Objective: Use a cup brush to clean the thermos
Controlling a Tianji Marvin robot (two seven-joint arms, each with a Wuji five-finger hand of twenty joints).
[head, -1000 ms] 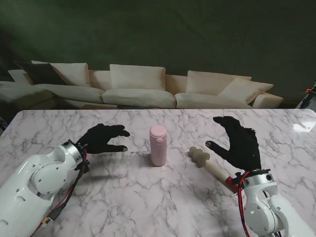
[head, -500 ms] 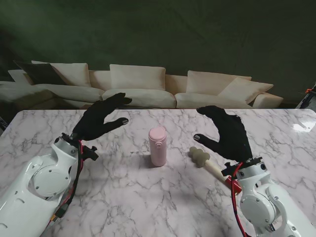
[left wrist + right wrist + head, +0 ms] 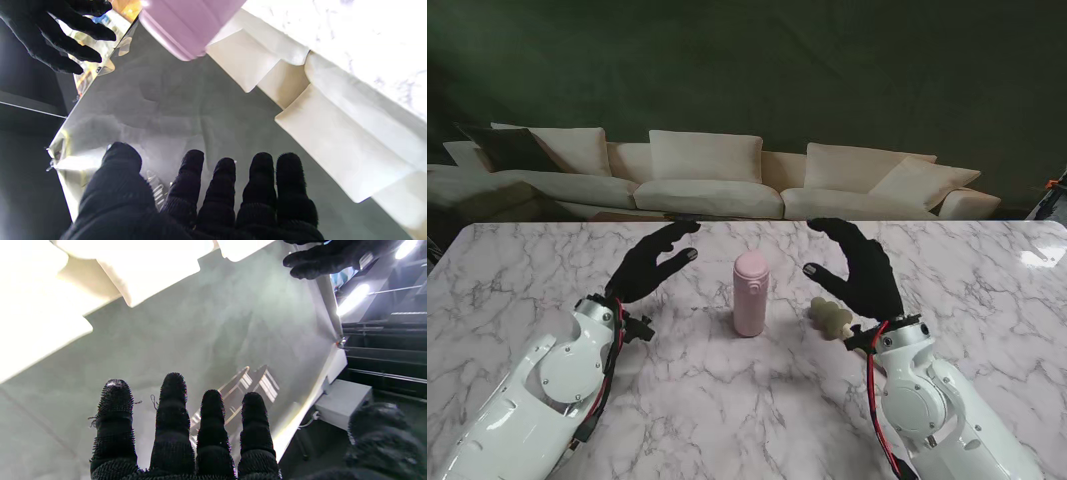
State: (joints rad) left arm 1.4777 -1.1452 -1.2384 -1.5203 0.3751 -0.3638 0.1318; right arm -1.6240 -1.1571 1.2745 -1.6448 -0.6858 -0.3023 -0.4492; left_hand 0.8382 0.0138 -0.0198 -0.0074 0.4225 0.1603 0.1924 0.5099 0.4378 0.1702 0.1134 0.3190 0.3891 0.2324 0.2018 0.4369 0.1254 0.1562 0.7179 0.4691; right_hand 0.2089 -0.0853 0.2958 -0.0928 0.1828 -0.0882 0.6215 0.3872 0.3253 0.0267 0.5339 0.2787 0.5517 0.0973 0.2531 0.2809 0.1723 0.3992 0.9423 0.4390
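Observation:
A pink thermos (image 3: 750,293) stands upright with its lid on at the middle of the marble table (image 3: 727,410); its top shows in the left wrist view (image 3: 186,23). The cup brush (image 3: 832,319), a cream sponge head, lies just right of it, its handle hidden under my right arm. My left hand (image 3: 652,262) hovers raised to the left of the thermos, fingers spread, holding nothing. My right hand (image 3: 857,267) hovers above the brush, right of the thermos, fingers also apart and empty. Each wrist view shows the other hand: right hand (image 3: 56,36), left hand (image 3: 333,256).
A cream sofa (image 3: 717,180) runs behind the table's far edge, in front of a dark green backdrop. The wrist views look out over the sofa cushions (image 3: 333,133) and the backdrop.
The left hand has risen and both hands have swung inward toward the thermos. The right hand now covers the brush handle. The thermos and brush have not moved.

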